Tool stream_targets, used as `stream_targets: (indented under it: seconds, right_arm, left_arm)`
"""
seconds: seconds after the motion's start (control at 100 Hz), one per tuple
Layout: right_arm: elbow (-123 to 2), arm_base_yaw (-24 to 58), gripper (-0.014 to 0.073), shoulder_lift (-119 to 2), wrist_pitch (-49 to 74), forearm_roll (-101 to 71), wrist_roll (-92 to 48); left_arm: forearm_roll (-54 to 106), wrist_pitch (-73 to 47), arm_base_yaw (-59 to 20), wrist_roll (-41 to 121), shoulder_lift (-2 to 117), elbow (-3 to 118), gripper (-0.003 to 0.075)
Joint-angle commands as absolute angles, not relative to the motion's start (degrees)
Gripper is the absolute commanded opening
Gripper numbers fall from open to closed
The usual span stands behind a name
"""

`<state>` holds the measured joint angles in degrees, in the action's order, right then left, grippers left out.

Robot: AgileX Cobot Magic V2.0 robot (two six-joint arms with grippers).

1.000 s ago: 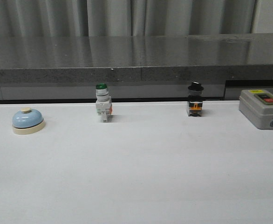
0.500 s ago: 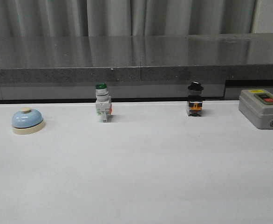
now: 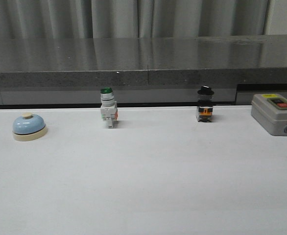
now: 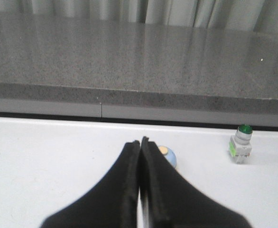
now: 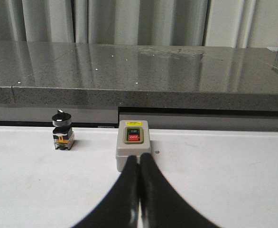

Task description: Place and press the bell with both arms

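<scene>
Nothing has moved since the earlier frames; every item sits where it was. The white counter (image 3: 148, 181) carries a grey switch box (image 3: 275, 113) at the far right, then the black-capped switch (image 3: 205, 104), the green-capped switch (image 3: 108, 107), and the bell (image 3: 29, 126) at the far left, upright and untouched. The left gripper (image 4: 140, 142) and the right gripper (image 5: 138, 159) have their jaws pressed together, holding nothing.
</scene>
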<state>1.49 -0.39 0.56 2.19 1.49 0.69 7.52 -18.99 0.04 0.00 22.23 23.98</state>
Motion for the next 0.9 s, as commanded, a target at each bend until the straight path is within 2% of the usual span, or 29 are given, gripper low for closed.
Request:
stream_targets:
  seconds: [0.0,0.72,0.81,0.89]
  right_arm:
    - [0.7,-0.6,-0.0060,1.4,-2.4,2.0,0.6]
    - [0.7,-0.6,-0.0060,1.4,-2.4,2.0,0.6]
    - [0.7,-0.6,-0.0060,1.4,-2.4,2.0,0.6]
    - [0.7,-0.6,-0.0060,1.4,-2.4,2.0,0.6]
  left_arm:
    - [8.1,-18.2,0.0,0.0,28.0,29.4,-0.0020]
    - [16.6,-35.5,0.0,12.0,69.5,58.8,-0.0010]
    - [18.4,-35.5,0.0,13.1,73.3,61.2,0.0054]
    - [18.4,-35.5,0.0,13.1,76.8,63.3,0.0173]
